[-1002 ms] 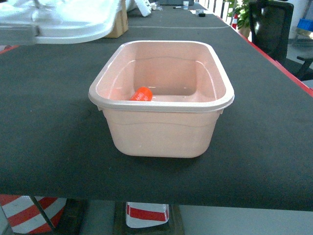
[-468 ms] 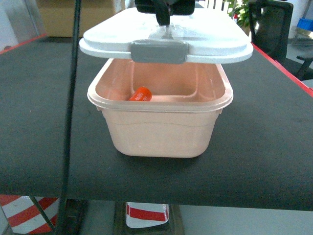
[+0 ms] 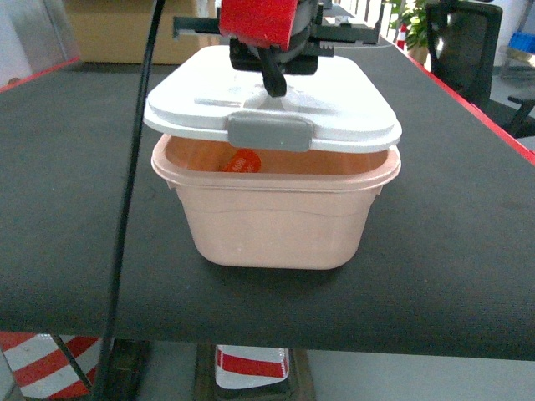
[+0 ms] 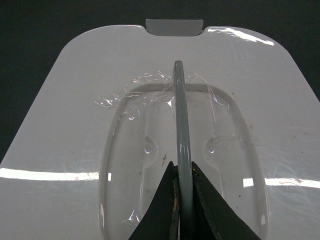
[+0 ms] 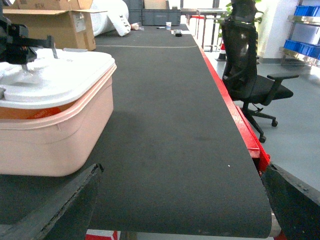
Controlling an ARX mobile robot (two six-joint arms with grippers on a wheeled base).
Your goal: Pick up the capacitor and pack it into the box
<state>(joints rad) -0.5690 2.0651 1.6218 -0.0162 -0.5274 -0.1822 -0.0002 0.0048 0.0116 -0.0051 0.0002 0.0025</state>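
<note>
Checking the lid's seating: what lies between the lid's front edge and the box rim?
An open gap: the head view shows the lid raised above the box rim, the orange capacitor visible through it.

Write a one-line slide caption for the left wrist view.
Left hand pinches the grey handle of the white lid, seen from directly above.
</note>
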